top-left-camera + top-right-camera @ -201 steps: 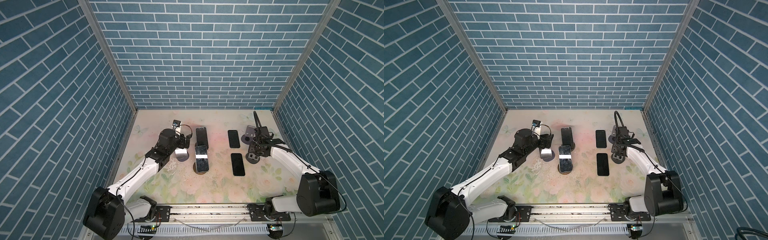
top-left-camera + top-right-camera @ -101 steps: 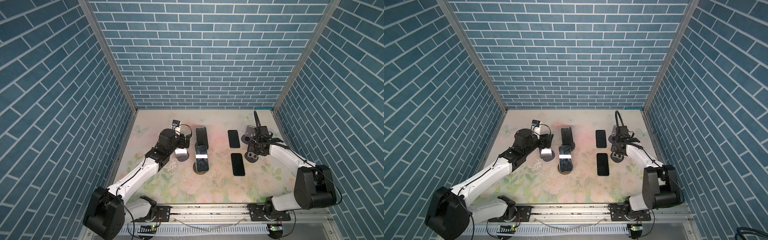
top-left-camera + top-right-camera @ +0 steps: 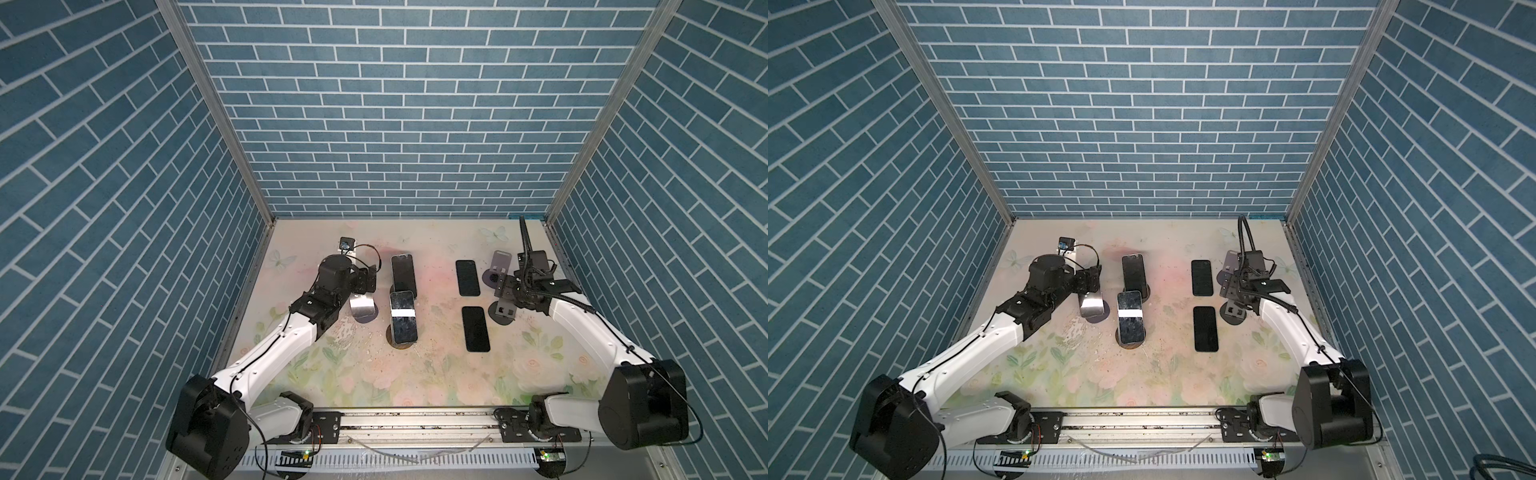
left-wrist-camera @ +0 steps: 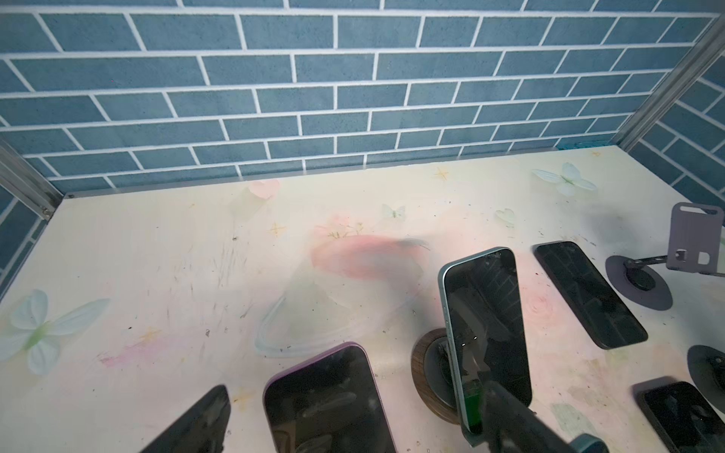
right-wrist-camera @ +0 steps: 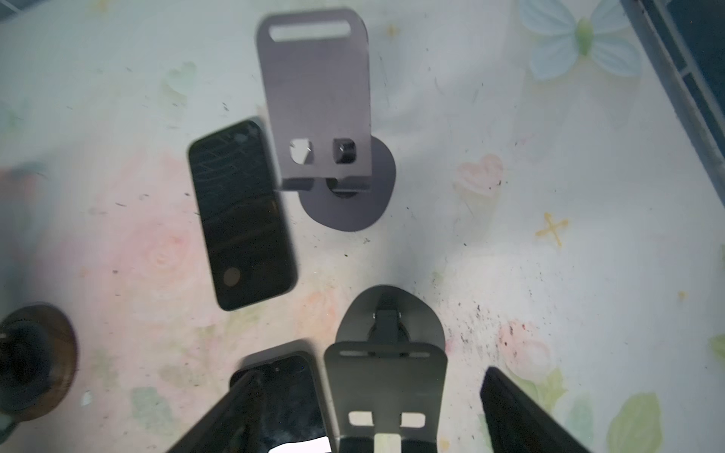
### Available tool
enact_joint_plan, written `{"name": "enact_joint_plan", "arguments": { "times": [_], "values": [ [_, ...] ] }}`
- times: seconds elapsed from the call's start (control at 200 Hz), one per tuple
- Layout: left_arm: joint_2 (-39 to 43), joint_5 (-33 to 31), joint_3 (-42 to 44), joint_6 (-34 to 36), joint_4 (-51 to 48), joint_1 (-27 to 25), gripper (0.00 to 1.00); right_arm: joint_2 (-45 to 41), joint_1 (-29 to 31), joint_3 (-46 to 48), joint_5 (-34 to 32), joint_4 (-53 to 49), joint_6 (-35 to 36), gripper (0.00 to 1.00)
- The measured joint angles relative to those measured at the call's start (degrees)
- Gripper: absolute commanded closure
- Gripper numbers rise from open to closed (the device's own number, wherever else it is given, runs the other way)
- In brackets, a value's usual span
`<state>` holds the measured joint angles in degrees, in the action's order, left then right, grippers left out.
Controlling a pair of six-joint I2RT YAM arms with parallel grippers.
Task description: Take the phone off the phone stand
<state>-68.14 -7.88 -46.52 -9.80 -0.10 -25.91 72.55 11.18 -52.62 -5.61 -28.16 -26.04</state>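
Phone [image 4: 325, 396]: purple-edged, propped on its stand [image 3: 367, 319], left half of the desk [image 3: 415, 374], toward the rear.
Left gripper [image 4: 357, 388]: fingers wide apart, above the phone.
Right gripper [image 5: 370, 372]: fingers apart, straddling a dark stand [image 3: 503, 312] near the right edge.

The purple-edged phone [image 4: 325, 400] and the dark stand [image 5: 386, 384] are each cut off by a wrist view's edge.

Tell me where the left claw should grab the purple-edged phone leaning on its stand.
Pinch the purple-edged phone across its two long edges, near the top, coming down from the screen side. It leans back on its stand, so the back is blocked while both edges look bare, and the open left claw seems to hover above them.
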Motion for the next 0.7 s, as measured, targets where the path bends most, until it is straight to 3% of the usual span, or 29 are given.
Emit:
{"name": "enact_joint_plan", "arguments": {
  "times": [0.195, 0.33, 0.695],
  "values": [
    [0.0, -2.7, -0.5, -2.2, -1.8, 0.0, 0.0, -1.3, 1.3, -1.4, 4.9, 1.5, 0.3, 0.12],
    [0.0, -2.9, -1.3, -3.0, -3.7, 0.0, 0.0, -1.1, 5.9, -2.2, 6.3, 2.3, 0.9, 0.12],
    [-0.8, -8.9, -5.7, -3.2, -11.5, -5.2, 0.0, 8.5, 15.9, -8.3, 3.7, 6.1, 1.9, 0.13]
  ]
}}
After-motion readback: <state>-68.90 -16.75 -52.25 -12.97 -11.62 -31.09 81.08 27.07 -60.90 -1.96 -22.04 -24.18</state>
